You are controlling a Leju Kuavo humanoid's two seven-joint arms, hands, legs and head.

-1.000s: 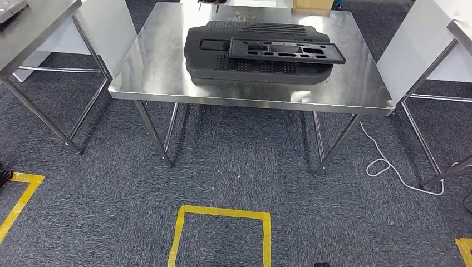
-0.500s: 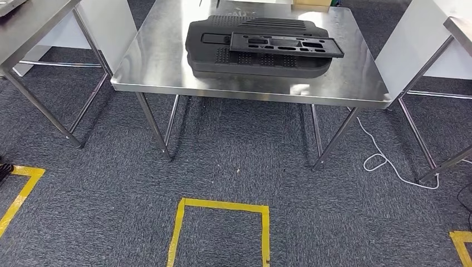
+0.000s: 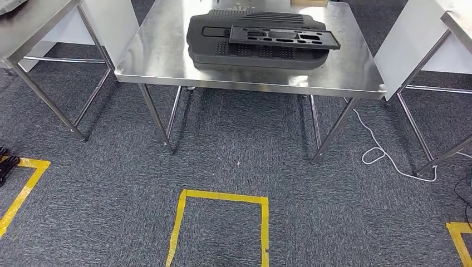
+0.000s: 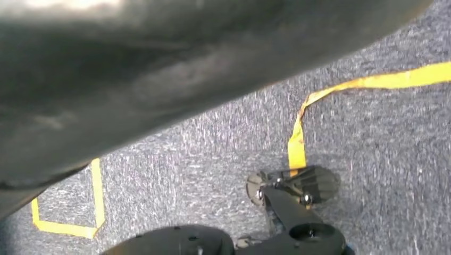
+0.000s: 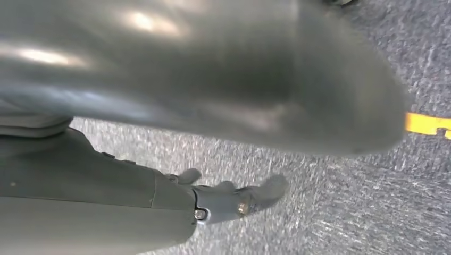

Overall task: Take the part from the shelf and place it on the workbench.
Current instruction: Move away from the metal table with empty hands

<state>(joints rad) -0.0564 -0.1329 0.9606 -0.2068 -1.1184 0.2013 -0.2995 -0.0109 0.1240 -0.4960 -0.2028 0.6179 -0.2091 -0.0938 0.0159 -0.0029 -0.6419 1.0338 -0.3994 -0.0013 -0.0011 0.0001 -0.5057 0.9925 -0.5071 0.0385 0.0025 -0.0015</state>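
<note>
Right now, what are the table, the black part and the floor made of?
The table looks like brushed steel: silvery, with blurry reflections. The part looks like matt black moulded plastic: dull, with sharp slots; I can't be sure. The floor looks like grey carpet: speckled and fuzzy.

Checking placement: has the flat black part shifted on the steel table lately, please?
No. The flat black part keeps its place on the steel table; the camera moved.

Even overhead light; soft glare on the steel workbench (image 3: 161,55), faint shadows beneath it. Both wrist views motion-blurred, with near surfaces out of focus.
</note>
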